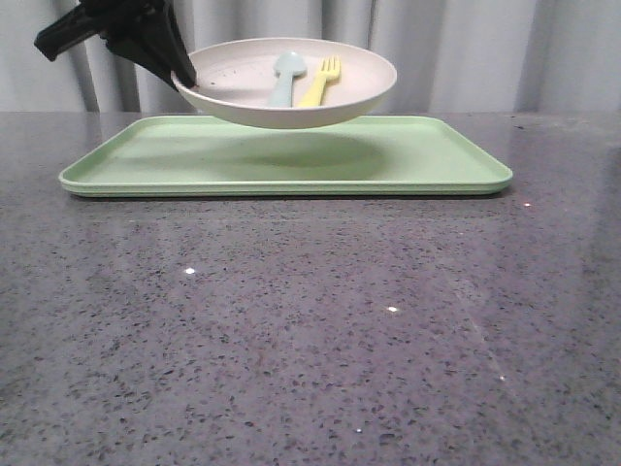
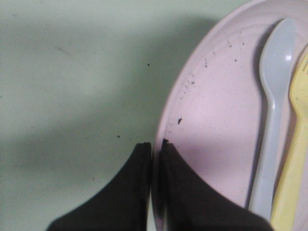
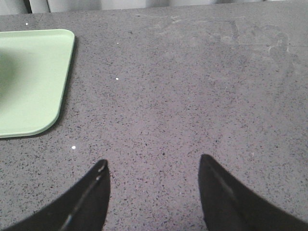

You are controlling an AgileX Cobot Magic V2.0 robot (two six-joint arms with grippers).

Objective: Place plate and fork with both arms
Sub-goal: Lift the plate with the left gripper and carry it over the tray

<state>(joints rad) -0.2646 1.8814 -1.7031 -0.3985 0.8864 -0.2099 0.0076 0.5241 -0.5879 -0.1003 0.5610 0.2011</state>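
The plate (image 1: 287, 85), carrying the fork (image 1: 321, 82) beside a blue spoon (image 1: 285, 78), hangs above the green tray (image 1: 437, 165), its rim pinched by the left gripper (image 2: 156, 144), while the right gripper (image 3: 153, 166) stands wide apart, holding nothing, over bare table (image 3: 192, 96).

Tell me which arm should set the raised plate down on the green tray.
Left. The left gripper already pinches the cream-white round plate's rim above the light-green rectangular tray; the right gripper hangs open, empty.
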